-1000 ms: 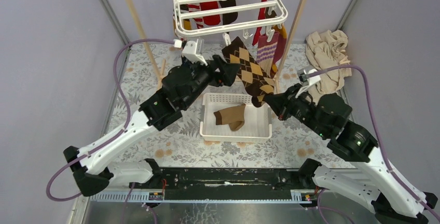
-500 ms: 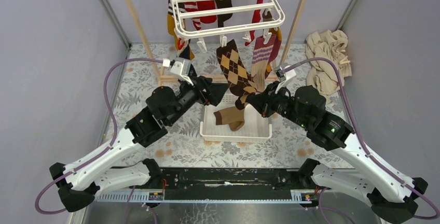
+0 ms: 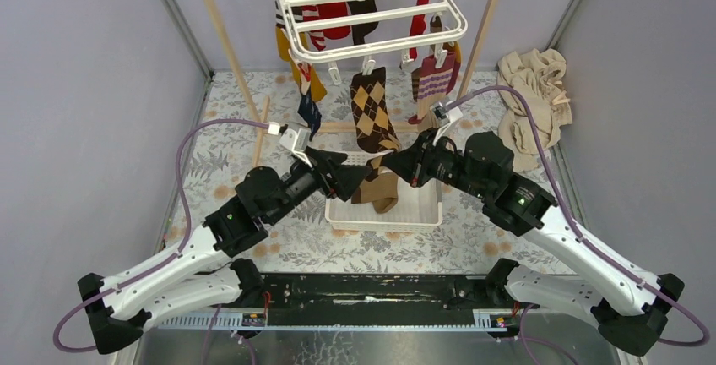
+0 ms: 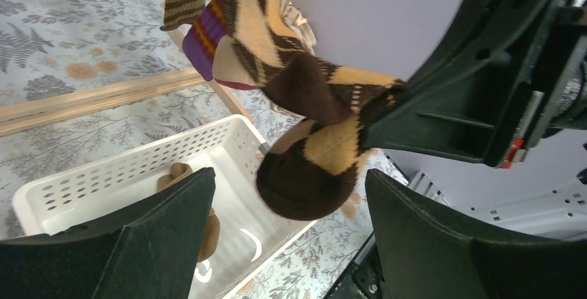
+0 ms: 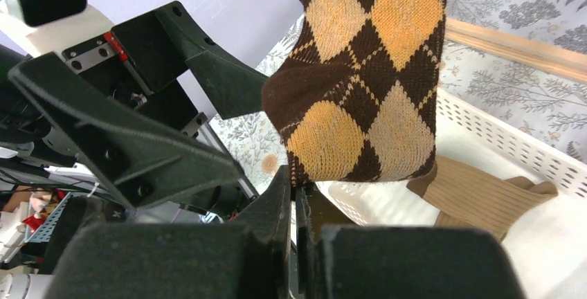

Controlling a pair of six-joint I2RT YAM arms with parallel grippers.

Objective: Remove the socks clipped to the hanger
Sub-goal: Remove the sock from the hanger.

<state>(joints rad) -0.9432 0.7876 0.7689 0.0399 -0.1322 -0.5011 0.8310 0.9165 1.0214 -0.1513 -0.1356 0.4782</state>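
The argyle sock (image 3: 372, 116) is light, soft and stretchy, so expect it to give before its clip on the hanger (image 3: 371, 17) frees it. The thick toe is your best hold, and your right gripper (image 5: 294, 183) is clenched on the foot behind it, just above the basket (image 3: 424, 211). Your left gripper (image 4: 289, 174) hangs released beside it. Walls and wooden poles (image 3: 224, 44) crowd the patterned tabletop (image 3: 283, 238).

Hanger (image 3: 371, 10): white frame hanging at top, clips dangling under rim. Argyle sock (image 3: 372, 116), brown with tan diamonds, hanging from front clip, middle of foot being pinched by right gripper (image 3: 405, 165) and bending sideways. Purple-striped sock (image 3: 434, 84), mustard sock (image 3: 315, 86), red socks (image 3: 333, 14) hanging clipped. Tan sock (image 3: 377, 189) lying in basket (image 3: 426, 209).
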